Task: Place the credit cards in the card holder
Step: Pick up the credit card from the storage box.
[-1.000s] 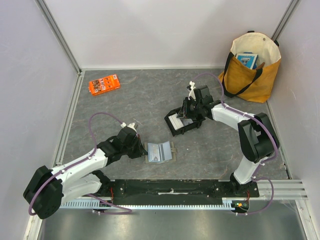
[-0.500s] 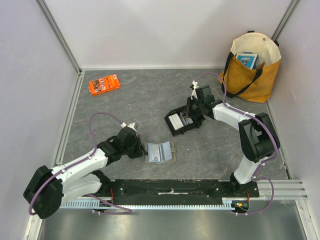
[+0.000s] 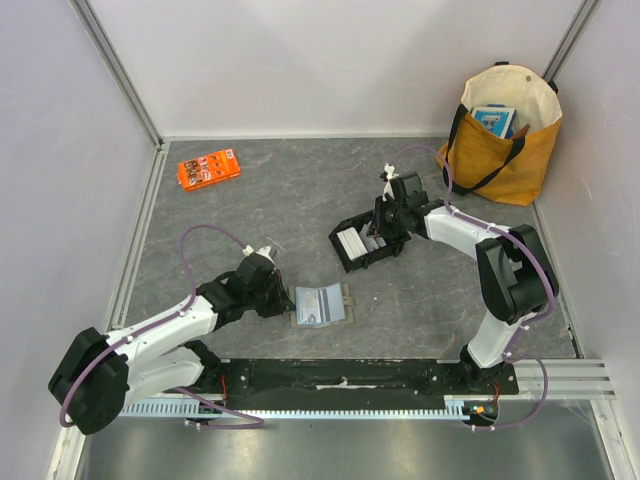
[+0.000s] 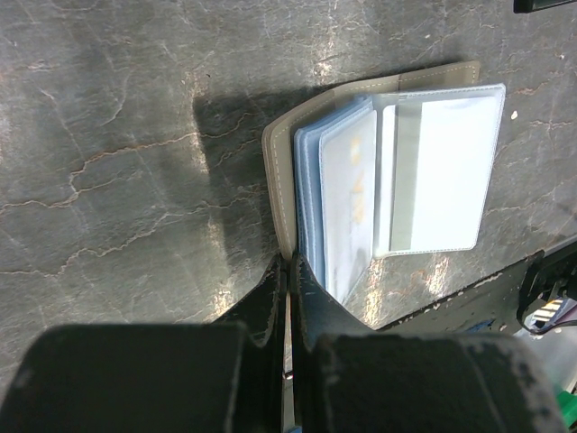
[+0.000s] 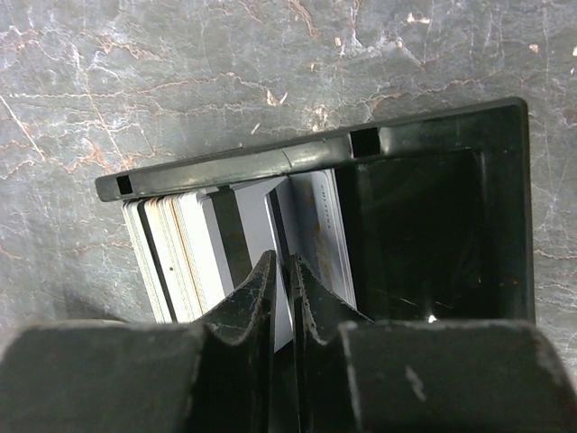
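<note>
Card holder (image 3: 320,303) lies open and flat on the grey table (image 3: 260,220), near the front edge and just beside the left gripper (image 4: 287,271). Its taupe cover faces down. Pale bluish clear sleeves are fanned upward, and one pocket shows a whitish insert. The left claw's fingers are pressed together on the cover's near edge, pinching the thin flap at one corner.

Credit cards (image 5: 176,244) stand on edge, packed side by side, at one end of the black tray (image 5: 433,126). The other end of the tray is bare. The tray sits mid-table, close behind the card holder.

The right gripper (image 5: 281,271) reaches down into the tray from above. Its fingers are drawn nearly together, with only a narrow slit between them. A pale card edge shows in that slit, so the claw pinches one card at the inner side of the stack. Whether that card has lifted clear of the tray floor cannot be told.

An orange packet (image 3: 208,168) lies at the far left of the table. A yellow tote bag (image 3: 500,150) stands in the far right corner with a blue item inside.
</note>
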Action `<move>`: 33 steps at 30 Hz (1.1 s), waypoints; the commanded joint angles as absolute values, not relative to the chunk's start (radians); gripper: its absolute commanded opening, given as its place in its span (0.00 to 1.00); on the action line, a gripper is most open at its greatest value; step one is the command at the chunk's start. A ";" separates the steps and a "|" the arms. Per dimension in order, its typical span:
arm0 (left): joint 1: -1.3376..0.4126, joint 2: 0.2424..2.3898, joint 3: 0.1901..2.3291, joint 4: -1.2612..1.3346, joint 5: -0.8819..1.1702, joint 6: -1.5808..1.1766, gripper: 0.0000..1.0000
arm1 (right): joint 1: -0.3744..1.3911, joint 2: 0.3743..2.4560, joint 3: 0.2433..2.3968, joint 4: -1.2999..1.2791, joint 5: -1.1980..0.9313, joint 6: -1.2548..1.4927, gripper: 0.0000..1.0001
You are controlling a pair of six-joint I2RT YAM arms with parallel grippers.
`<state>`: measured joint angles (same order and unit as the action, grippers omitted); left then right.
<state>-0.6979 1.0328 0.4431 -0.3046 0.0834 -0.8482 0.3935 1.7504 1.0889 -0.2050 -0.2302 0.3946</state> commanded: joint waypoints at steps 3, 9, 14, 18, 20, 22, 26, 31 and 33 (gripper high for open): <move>-0.701 1.040 0.468 -0.272 0.101 -0.819 0.02 | 0.396 1.761 1.103 -0.255 -0.212 0.347 0.18; -0.701 1.039 0.466 -0.272 0.101 -0.821 0.02 | 0.397 1.763 1.111 -0.249 -0.253 0.339 0.18; -0.701 1.034 0.466 -0.272 0.103 -0.822 0.02 | 0.396 1.772 1.121 -0.250 -0.255 0.336 0.00; -0.703 1.035 0.465 -0.272 0.104 -0.821 0.02 | 0.397 1.720 1.129 -0.247 -0.247 0.337 0.00; -0.701 1.032 0.465 -0.272 0.104 -0.824 0.02 | 0.396 1.680 1.134 -0.252 -0.236 0.336 0.00; -0.701 1.032 0.463 -0.272 0.104 -0.824 0.02 | 0.396 1.639 1.134 -0.256 -0.222 0.336 0.00; -0.703 1.031 0.462 -0.270 0.103 -0.824 0.02 | 0.402 1.565 1.118 -0.264 -0.175 0.330 0.00; -0.701 1.029 0.457 -0.267 0.106 -0.825 0.02 | 0.416 1.484 1.094 -0.258 -0.140 0.340 0.00; -0.701 1.028 0.457 -0.265 0.106 -0.825 0.02 | 0.436 1.454 1.080 -0.259 -0.088 0.353 0.00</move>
